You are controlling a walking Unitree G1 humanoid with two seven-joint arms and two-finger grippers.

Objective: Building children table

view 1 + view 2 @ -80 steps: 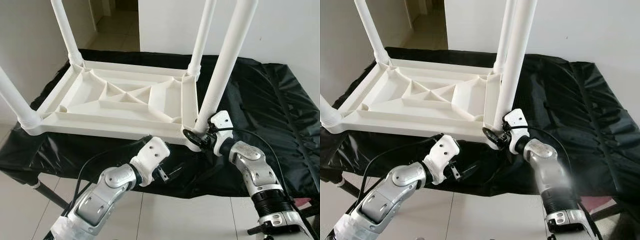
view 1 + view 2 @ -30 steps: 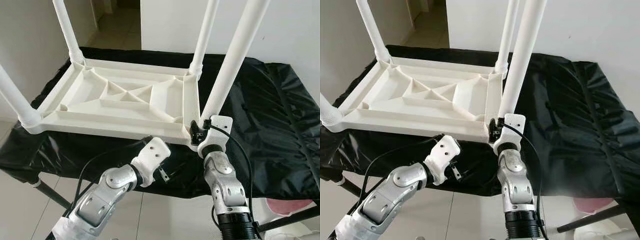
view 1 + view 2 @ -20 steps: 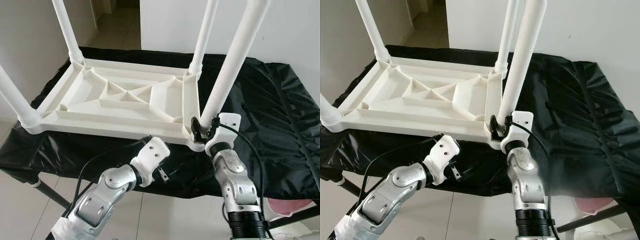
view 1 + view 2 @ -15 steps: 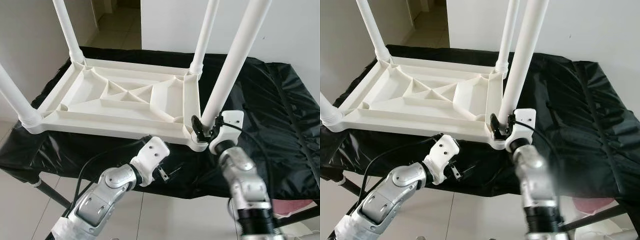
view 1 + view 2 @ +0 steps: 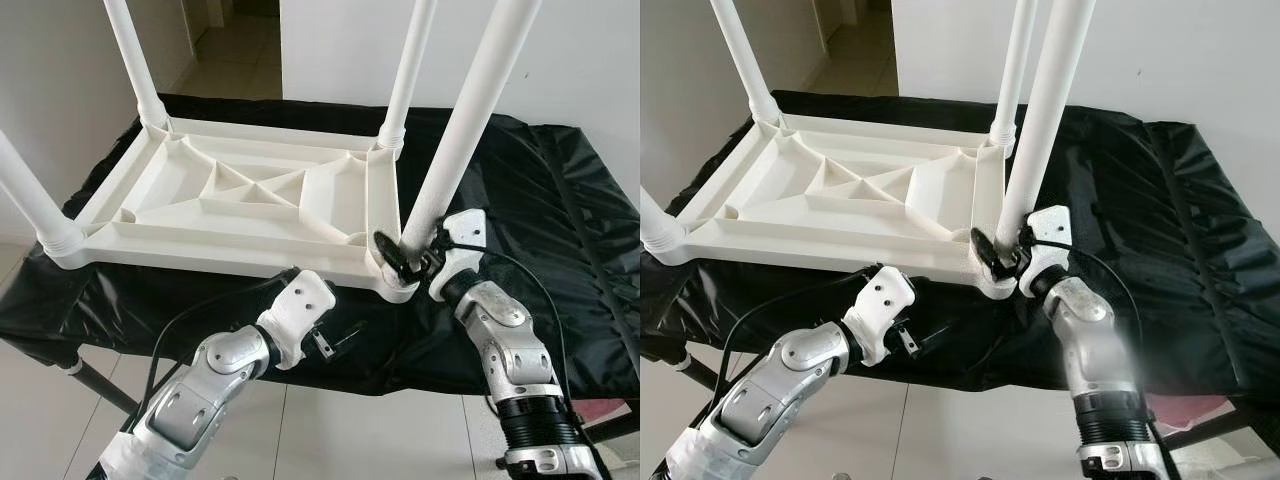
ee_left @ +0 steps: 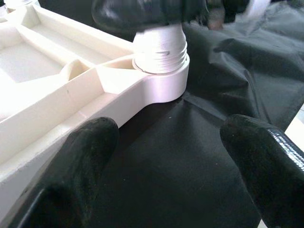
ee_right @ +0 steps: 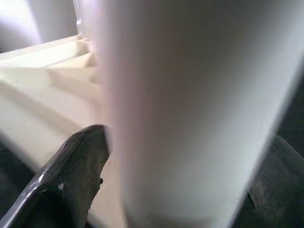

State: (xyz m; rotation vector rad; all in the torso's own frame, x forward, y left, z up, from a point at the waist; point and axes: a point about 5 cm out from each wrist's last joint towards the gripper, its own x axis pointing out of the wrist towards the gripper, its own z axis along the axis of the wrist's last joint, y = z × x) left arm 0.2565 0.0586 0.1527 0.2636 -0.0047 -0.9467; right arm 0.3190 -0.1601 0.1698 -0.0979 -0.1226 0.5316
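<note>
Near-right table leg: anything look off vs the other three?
Yes. The near-right leg leans to the right out of its corner socket, though the other three lean outward too. The right gripper grips its base, and threads show above the socket, so it looks not fully screwed in.

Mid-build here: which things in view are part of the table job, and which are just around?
In the job:
- upturned white table top
- near-right leg, gripped at its base by the right claw
- three other fitted legs
- left claw, open, held below the table edge

Just around:
- black cloth
- pink object on the floor
</note>
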